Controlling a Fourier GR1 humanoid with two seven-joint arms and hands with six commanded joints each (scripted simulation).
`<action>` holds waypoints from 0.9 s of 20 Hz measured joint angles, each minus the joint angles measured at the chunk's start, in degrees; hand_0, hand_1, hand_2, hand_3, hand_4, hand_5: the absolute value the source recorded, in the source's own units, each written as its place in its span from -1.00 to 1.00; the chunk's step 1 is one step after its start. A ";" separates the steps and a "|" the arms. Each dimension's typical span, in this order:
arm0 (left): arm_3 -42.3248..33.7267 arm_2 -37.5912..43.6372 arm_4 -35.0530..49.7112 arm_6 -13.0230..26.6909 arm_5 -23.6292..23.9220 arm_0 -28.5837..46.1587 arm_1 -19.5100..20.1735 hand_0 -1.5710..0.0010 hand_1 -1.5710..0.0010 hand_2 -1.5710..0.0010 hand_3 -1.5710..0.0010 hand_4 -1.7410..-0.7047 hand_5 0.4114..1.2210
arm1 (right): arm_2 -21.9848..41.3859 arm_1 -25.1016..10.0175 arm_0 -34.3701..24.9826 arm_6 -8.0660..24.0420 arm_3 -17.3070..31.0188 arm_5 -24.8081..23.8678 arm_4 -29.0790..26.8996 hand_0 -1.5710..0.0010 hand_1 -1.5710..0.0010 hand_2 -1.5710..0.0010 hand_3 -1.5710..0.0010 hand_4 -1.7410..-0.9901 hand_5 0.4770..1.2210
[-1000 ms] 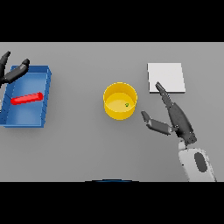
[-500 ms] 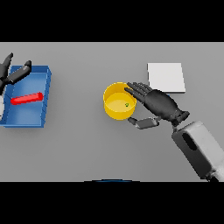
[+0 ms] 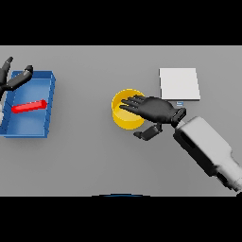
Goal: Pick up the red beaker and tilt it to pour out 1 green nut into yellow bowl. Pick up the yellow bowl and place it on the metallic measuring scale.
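Observation:
The yellow bowl [image 3: 124,119] stands on the grey table at the middle. My right hand [image 3: 153,109] lies over the bowl's right half, fingers stretched across its top and thumb [image 3: 145,133] down beside its right wall; it is open. The bowl's inside is largely hidden, so I cannot see the green nut. The red beaker [image 3: 28,107] lies on its side in the blue tray [image 3: 49,105] at the left. My left hand [image 3: 14,79] hangs open over the tray's far left corner. The metallic scale [image 3: 178,84] is the pale square plate behind my right hand.
The blue tray's walls stand around the beaker at the far left. The scale sits close behind and to the right of the bowl. Bare table lies in front of the bowl.
My right hand has swung left from beside the scale to over the bowl, its fingers now reaching across the rim. The left hand, beaker and bowl have stayed put.

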 measured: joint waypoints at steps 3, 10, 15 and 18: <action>-0.28 0.27 0.23 -0.42 -0.17 0.28 0.30 1.00 1.00 1.00 1.00 0.80 -0.29 | 1.90 1.52 -3.67 0.84 4.08 1.82 1.43 1.00 1.00 1.00 1.00 0.54 -0.48; 0.32 -0.10 -0.45 -0.93 -0.45 0.48 0.60 1.00 1.00 1.00 1.00 0.83 -0.27 | 5.05 3.11 -7.02 -0.39 11.00 4.14 3.36 1.00 1.00 1.00 0.98 0.47 -0.42; 0.88 -0.26 -0.71 -1.51 -0.73 -0.01 0.66 1.00 1.00 1.00 1.00 0.83 -0.26 | 5.12 4.66 -7.84 0.83 13.11 3.80 3.53 0.75 0.77 0.76 0.73 0.15 0.11; 1.81 0.14 -0.45 -2.04 -1.28 -0.30 1.02 1.00 1.00 1.00 1.00 0.84 -0.26 | 5.46 4.66 -7.45 -1.36 12.76 3.71 3.10 -0.09 -0.05 -0.01 0.13 -0.34 0.55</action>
